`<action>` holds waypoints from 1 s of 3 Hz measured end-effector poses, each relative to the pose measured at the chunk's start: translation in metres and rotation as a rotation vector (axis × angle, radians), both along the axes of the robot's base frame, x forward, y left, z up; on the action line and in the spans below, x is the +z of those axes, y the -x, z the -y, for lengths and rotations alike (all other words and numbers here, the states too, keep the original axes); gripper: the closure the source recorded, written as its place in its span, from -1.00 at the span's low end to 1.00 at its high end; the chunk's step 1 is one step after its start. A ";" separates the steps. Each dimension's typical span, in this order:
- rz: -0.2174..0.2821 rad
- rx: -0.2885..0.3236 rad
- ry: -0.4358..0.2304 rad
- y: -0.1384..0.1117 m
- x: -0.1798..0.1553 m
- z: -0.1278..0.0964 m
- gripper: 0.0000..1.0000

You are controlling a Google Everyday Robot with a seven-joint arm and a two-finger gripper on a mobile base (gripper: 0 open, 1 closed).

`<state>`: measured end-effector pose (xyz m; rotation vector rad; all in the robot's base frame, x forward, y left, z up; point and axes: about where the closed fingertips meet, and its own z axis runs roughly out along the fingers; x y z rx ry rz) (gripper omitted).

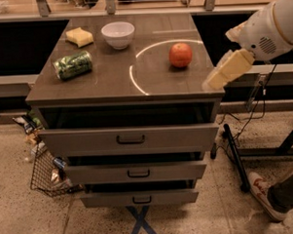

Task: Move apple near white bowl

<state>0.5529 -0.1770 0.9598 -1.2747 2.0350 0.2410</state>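
Nearest the camera, the bench's top drawer (130, 139) stands pulled open under the front edge, with two more drawers below it, also ajar. At the front right corner of the bench (111, 84) hangs the gripper (214, 80), a pale, cream-coloured piece slanting down and to the left from the white arm, its tip just over that corner. Whether it is spread or closed I cannot tell from this angle, though nothing appears to be held in it. The apple (181, 54) lies farther back and to the left of the gripper, near it but clearly apart, on the right half of the top and roughly midway between the front and far edges. It sits inside a thin white arc (135, 75) marked on the surface. It is round, red-orange and slightly glossy, with no long axis to align to, so I judge a reach from the front right corner inward and away should meet it squarely. On the left half lies a green can (73, 65) on its side. Beyond, near the far edge and left of centre, stands the white bowl (117, 34), upright and empty, well apart from the apple. A yellow sponge (79, 36) rests just to its left, toward the far left corner.
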 end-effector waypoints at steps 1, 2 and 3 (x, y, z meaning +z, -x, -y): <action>0.031 -0.088 -0.176 -0.037 -0.020 -0.002 -1.00; 0.086 -0.162 -0.342 -0.078 -0.034 -0.004 -1.00; 0.152 -0.204 -0.442 -0.113 -0.037 0.000 -1.00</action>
